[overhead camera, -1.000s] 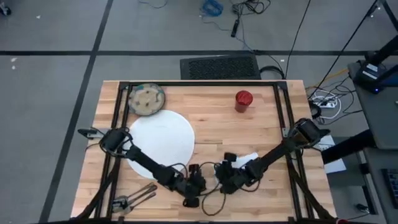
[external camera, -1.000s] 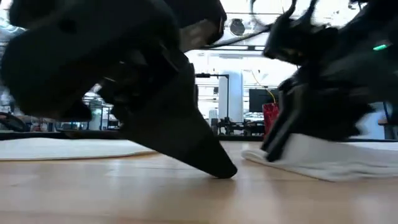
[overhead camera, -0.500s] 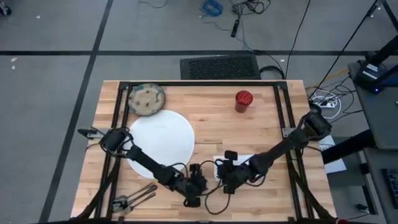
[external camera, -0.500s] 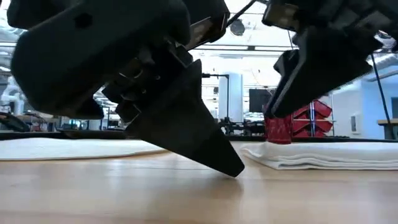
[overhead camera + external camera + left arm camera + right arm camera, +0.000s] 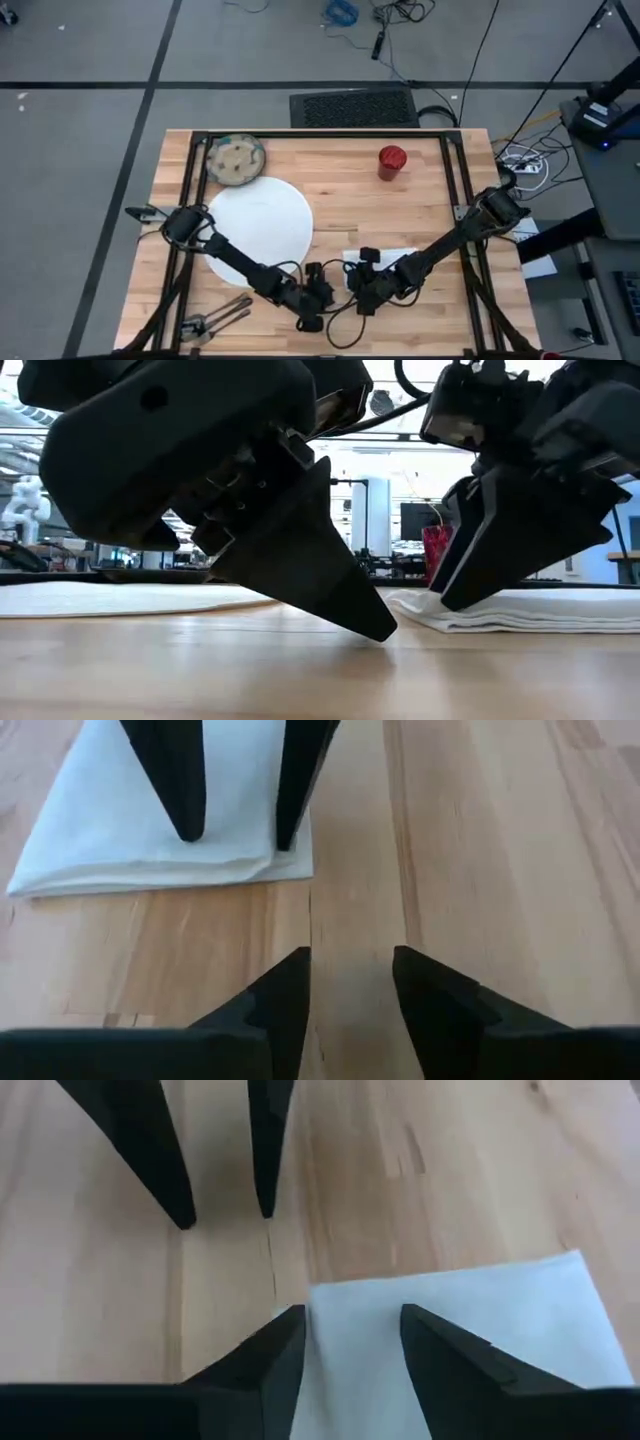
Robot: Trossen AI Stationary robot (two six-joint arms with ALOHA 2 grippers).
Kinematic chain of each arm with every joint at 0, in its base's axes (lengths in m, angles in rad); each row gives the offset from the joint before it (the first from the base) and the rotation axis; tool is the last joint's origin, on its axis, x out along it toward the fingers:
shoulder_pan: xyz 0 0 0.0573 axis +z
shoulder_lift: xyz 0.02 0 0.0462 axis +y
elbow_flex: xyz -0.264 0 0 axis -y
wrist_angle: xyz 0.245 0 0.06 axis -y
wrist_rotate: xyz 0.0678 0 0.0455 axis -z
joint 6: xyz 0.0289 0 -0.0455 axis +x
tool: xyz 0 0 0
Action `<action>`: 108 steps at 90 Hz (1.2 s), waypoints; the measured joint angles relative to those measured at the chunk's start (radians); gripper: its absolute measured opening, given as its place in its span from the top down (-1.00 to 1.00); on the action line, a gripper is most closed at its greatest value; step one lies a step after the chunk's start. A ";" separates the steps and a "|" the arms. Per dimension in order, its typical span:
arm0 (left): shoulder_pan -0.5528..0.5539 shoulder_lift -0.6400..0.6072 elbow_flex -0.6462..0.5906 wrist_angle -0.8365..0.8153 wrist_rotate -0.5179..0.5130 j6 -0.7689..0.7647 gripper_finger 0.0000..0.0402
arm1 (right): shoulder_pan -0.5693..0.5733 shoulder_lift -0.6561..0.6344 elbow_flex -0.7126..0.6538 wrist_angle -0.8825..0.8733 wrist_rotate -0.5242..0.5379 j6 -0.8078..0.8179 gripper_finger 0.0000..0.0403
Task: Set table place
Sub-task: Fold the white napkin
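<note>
The white napkin point(image 5: 390, 260) lies folded flat on the table point(image 5: 430, 210), right of the big white plate point(image 5: 260, 228). My right gripper point(image 5: 350, 1320) stands open over the napkin's near-left corner point(image 5: 330, 1305), one finger at its edge, the other over the cloth. My left gripper point(image 5: 350, 975) is open just left of it, low over bare wood, pointing at the napkin point(image 5: 120, 830). The speckled bowl point(image 5: 236, 160) rests beyond the plate. The red cup point(image 5: 392, 160) stands at the far right. The cutlery point(image 5: 218, 318) lies at the near left. My right gripper comes slanting down at the napkin's near-left corner point(image 5: 450, 608) with open fingers. Whether its fingertips point(image 5: 455, 598) touch the cloth, I cannot tell. My left gripper touches nothing that I can see.
The black metal frame point(image 5: 320, 133) runs along the table's far edge and both sides. Both arms meet near the table's front middle. Bare wood lies between the plate and the cup.
My right gripper has risen off the napkin and come down again over its near-left corner. The napkin, bunched and askew under the gripper a second ago, now lies flat and square. My left gripper has kept its place.
</note>
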 joint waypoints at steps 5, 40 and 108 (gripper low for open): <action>0.000 0.000 0.000 0.000 0.000 0.000 0.34 | 0.000 0.000 0.000 -0.001 0.003 -0.006 0.41; 0.021 0.000 0.000 0.056 0.003 0.000 0.34 | 0.000 -0.016 0.021 -0.053 0.008 -0.049 0.99; 0.182 0.104 0.006 0.262 0.120 0.057 0.34 | 0.069 -0.098 0.214 -0.561 0.215 0.053 1.00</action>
